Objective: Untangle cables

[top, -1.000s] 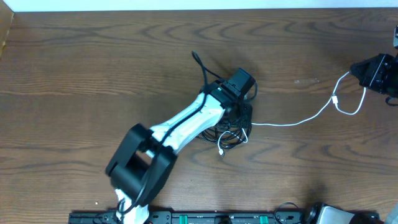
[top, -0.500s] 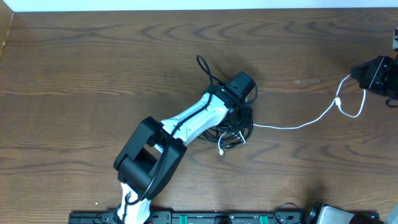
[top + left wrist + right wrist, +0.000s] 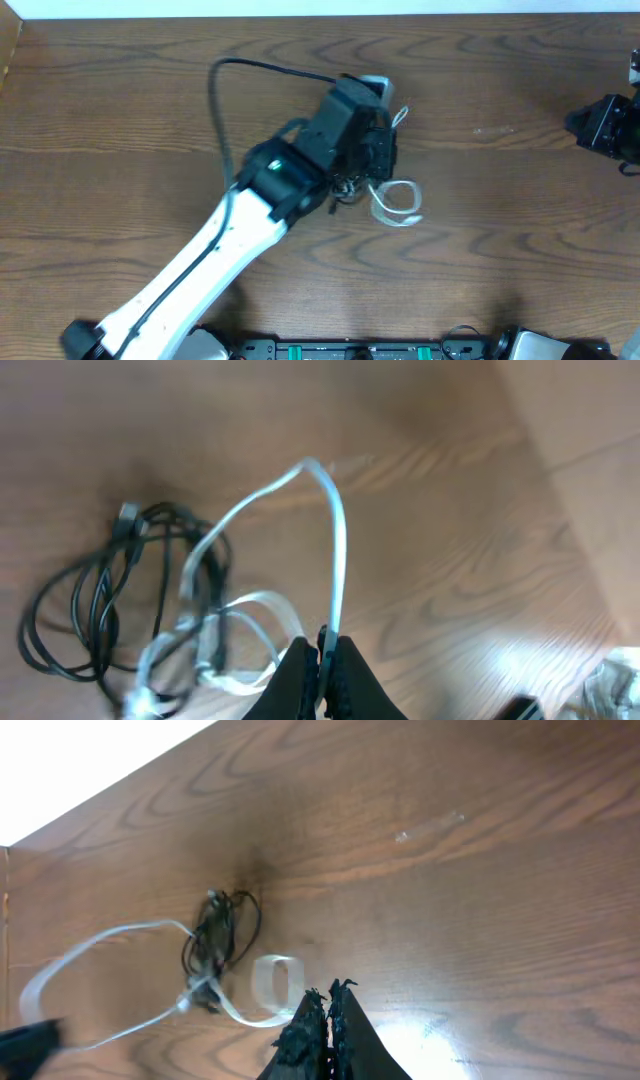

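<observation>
Not untangled yet, I'd say: above mid-table the black cable (image 3: 215, 940) hangs bunched with the white cable (image 3: 342, 545) looped through it. The left fingers (image 3: 298, 675) pinch the white one, holding a loop up. The right fingers (image 3: 305, 1040), far right, are closed on nothing. The table (image 3: 120, 50) is bare brown wood, with only white beyond its far edge.

Top-down overhead, close wrists, common cables (image 3: 341, 560)

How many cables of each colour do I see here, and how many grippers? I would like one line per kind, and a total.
black cable: 1
white cable: 1
grippers: 2 (left gripper, right gripper)
Total: 4
</observation>
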### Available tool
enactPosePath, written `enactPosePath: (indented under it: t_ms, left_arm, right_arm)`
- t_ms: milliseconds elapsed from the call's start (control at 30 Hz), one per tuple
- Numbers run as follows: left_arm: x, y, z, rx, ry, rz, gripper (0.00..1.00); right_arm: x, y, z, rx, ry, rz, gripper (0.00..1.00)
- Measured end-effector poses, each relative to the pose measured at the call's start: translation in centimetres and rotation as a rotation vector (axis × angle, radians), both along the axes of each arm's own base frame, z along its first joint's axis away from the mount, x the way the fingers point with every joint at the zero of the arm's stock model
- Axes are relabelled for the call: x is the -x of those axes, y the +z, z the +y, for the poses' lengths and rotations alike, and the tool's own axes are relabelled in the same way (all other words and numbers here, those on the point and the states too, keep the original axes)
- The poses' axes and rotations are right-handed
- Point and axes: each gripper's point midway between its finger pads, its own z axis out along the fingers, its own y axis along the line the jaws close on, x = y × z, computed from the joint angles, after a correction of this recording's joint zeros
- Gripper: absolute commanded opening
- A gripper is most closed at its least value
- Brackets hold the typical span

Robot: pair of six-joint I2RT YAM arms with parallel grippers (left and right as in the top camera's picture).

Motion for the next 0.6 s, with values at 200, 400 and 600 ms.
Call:
enactPosePath:
  t_ms: [200, 400, 600]
  left_arm:
    - [-0.1, 0.7, 0.5, 0.0, 0.02, -0.025, 0.08]
    - [-1.4, 1.5, 0.2, 0.028, 0.041, -0.071, 0.07]
    - [-3.4, 4.1, 0.9, 0.088, 0.084, -0.144, 0.08]
  right_arm:
    - [0.1, -2.3, 0.0, -0.016, 0.001, 0.051, 0.04]
    - [0.3, -4.6, 0.2, -0.035, 0.014, 0.098, 0.27]
    - [0.2, -6.6, 1.5, -0.058, 0.077, 0.114, 0.37]
